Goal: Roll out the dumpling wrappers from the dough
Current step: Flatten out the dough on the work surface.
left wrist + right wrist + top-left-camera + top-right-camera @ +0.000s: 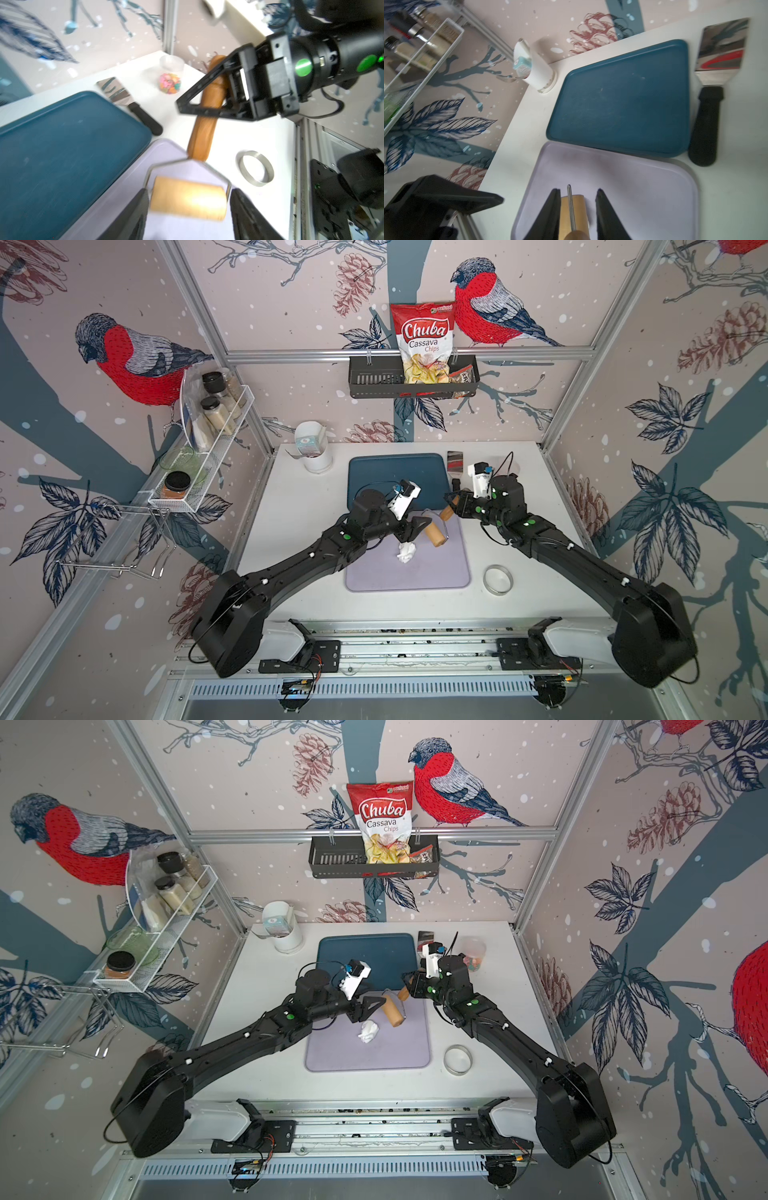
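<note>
Right fingers (548, 220): clamped on the roller handle (202, 133).
Left fingers (137, 207): astride the roller drum (187, 197); I can't tell if they grip.
Dough (406, 552): lump on lilac tray (436, 576).

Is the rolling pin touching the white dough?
Apart. In both top views a strip of bare lilac tray shows between the rolling pin and the dough.

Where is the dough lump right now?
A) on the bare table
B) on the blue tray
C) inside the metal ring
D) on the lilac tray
D: the white dough sits on the lilac tray, well apart from the metal ring, which lies on the table.
</note>
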